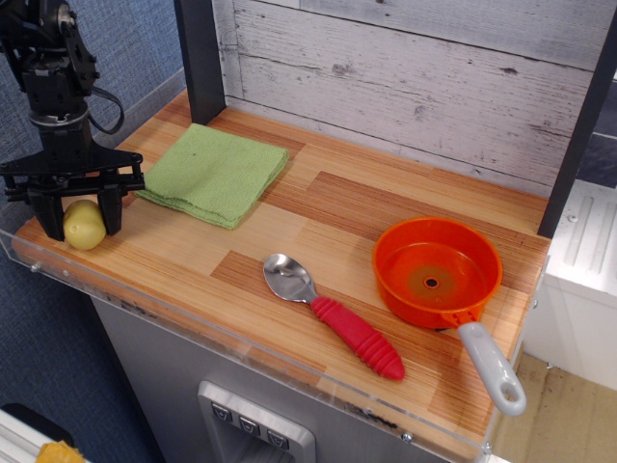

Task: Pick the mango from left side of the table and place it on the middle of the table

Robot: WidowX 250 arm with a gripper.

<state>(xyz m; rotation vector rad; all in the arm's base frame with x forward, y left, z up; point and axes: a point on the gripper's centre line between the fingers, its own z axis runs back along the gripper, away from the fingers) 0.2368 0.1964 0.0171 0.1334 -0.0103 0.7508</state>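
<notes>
At the far left corner of the table [328, 207], close to the clear acrylic rim, the mango [84, 225] sits on the wood, so none of the carrying is done yet. I judge the task to be at its first step: the grasp. What is left is to lift the fruit, carry it to the right past the folded green cloth [214, 174], and set it down on the bare planks in the middle, above the steel spoon with the red handle [333, 313] and to the left of the orange pan [438, 271].

My gripper [74, 217] hangs over the mango with its 2 black fingers closed on it, 1 on each side of the fruit. The mango lies between them, showing a little toward the front of the gap. From this view they look pressed against it on both sides. The fingertips reach down near the table surface, so I judge the height about right for the grasp. The mango's rounded shape could let it roll or squirt forward toward the rim if my grip is off-centre.
</notes>
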